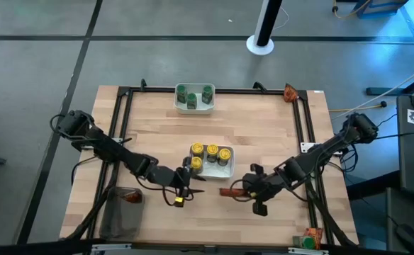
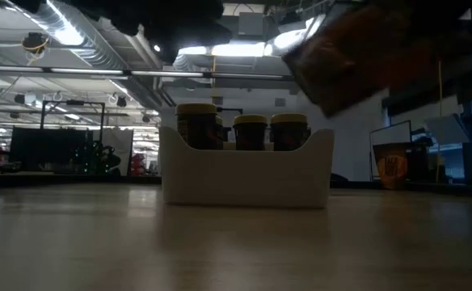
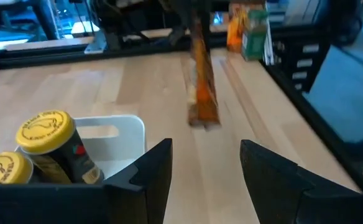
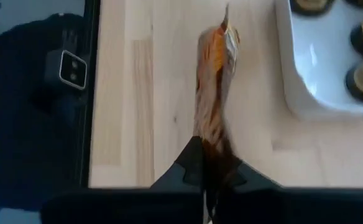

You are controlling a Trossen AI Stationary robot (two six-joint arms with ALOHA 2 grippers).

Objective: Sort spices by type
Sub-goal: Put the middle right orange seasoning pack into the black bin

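Yellow-capped jars (image 1: 210,154) and green-capped jars (image 1: 193,96) sit sorted in white bowls. Beside the yellow bowl (image 1: 228,168), right pincer (image 1: 243,188) grasps a brown packet (image 1: 230,191); left pincer (image 1: 186,183) hangs released.

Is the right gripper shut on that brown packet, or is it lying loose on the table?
Shut on it: the right gripper pinches one end of the brown packet, which juts out beyond the fingers.

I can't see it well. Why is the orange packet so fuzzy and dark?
Low view: the packet sits very near the lens, unfocused and dark against the ceiling lights. Left wrist view: it is smeared. Right wrist view: the right gripper has shut jaws on it.
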